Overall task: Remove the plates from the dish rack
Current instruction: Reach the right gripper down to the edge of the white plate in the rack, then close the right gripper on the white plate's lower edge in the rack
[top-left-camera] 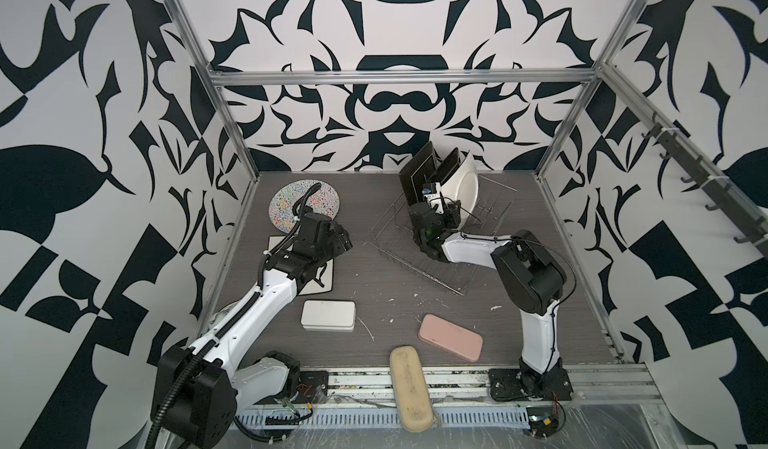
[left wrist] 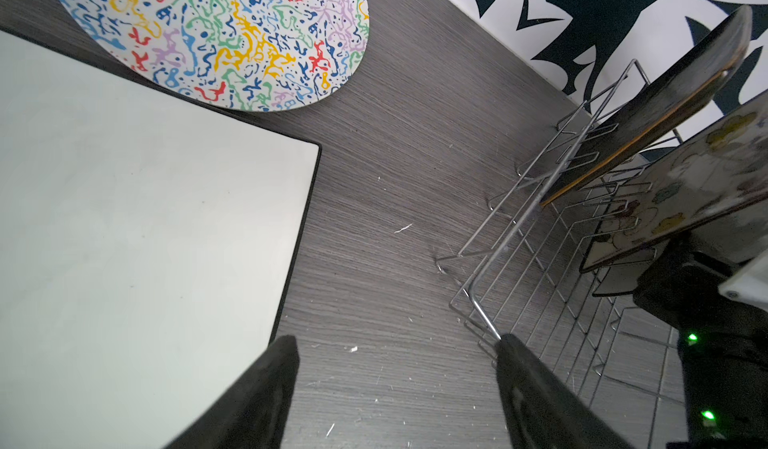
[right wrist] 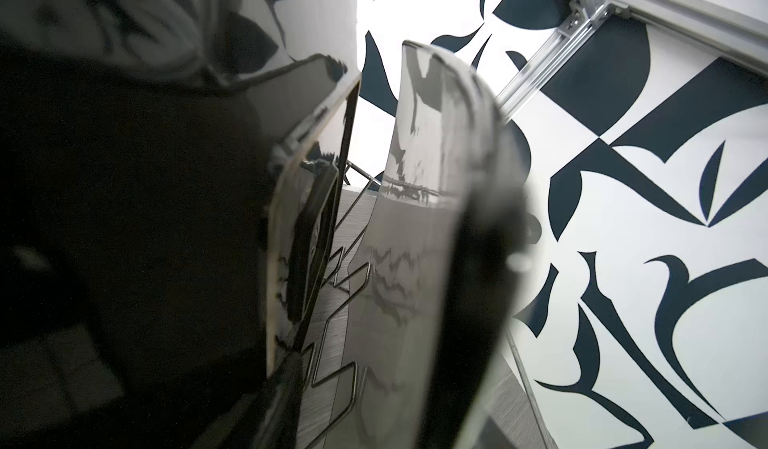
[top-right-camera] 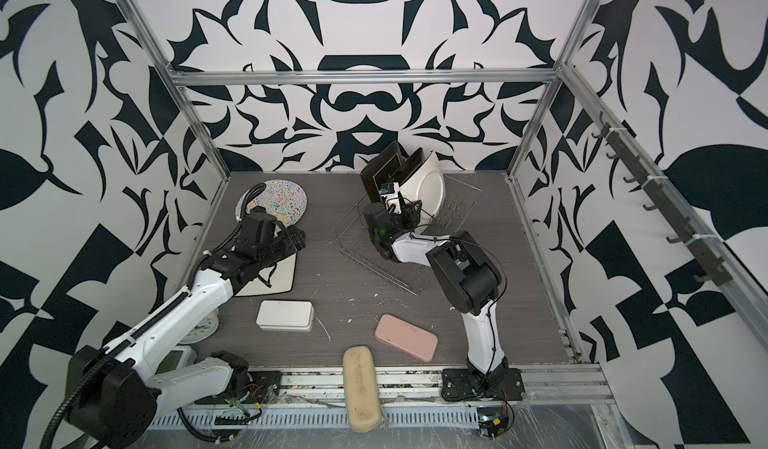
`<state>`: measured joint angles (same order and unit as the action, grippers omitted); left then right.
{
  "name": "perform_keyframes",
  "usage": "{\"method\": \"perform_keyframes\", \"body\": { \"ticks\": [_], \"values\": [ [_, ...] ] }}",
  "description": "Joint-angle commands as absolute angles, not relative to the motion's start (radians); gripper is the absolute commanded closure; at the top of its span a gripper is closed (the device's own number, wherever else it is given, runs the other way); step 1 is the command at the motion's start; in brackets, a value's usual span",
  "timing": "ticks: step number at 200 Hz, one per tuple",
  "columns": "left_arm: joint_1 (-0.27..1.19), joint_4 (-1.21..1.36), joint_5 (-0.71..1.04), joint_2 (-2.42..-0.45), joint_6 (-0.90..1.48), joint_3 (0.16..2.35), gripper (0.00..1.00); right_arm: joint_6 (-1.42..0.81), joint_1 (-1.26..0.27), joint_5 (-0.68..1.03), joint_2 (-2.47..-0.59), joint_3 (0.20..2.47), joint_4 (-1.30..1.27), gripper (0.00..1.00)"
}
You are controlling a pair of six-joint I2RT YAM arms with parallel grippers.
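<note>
The dish rack (top-left-camera: 419, 260) (top-right-camera: 374, 256) is silver wire and stands right of the middle. At its back end, two black square plates (top-left-camera: 419, 172) and a white-backed plate (top-left-camera: 463, 185) (top-right-camera: 428, 187) stand on edge. My right gripper (top-left-camera: 451, 214) (right wrist: 374, 322) is open with its jaws either side of the white-backed plate's lower edge. One black plate's flowered face (left wrist: 685, 189) shows in the left wrist view. Flat on the table at the left lie a round squiggle plate (top-left-camera: 322, 206) (left wrist: 216, 31) and a white-backed square plate (top-left-camera: 322, 278) (left wrist: 145, 218). Open and empty, my left gripper (top-left-camera: 340, 239) (left wrist: 397, 343) hovers beside that square plate.
A white tin (top-left-camera: 328, 315) and a pink case (top-left-camera: 451, 338) lie near the front. A beige case (top-left-camera: 412, 388) overhangs the front rail. The patterned back wall stands close behind the rack. My right arm's elbow (top-left-camera: 528, 276) is beside the rack's near corner.
</note>
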<state>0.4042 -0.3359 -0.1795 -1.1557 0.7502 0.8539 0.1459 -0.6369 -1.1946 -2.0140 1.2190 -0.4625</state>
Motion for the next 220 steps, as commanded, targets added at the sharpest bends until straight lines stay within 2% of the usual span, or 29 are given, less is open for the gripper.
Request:
{"method": "perform_keyframes", "body": {
  "ticks": [1, 64, 99, 163, 220],
  "values": [
    [0.405, -0.359, -0.186, -1.163, 0.738, 0.891, 0.21, 0.181, -0.63, -1.224, -2.011, 1.212, -0.571, 0.5],
    [0.405, -0.357, -0.179, -1.172, 0.735, 0.903, 0.21, 0.352, -0.626, -1.272, -2.051, 1.176, -0.818, 0.58],
    [0.405, -0.358, -0.179, -1.173, 0.735, 0.904, 0.21, 0.362, -0.626, -1.261, -2.042, 1.161, -0.844, 0.62],
    [0.405, -0.362, -0.179, -1.167, 0.736, 0.9, 0.21, 0.38, -0.626, -1.25, -2.036, 1.145, -0.882, 0.79],
    [0.405, -0.367, -0.183, -1.161, 0.738, 0.9, 0.21, 0.478, -0.626, -1.264, -2.058, 1.141, -1.015, 0.85]
  ]
}}
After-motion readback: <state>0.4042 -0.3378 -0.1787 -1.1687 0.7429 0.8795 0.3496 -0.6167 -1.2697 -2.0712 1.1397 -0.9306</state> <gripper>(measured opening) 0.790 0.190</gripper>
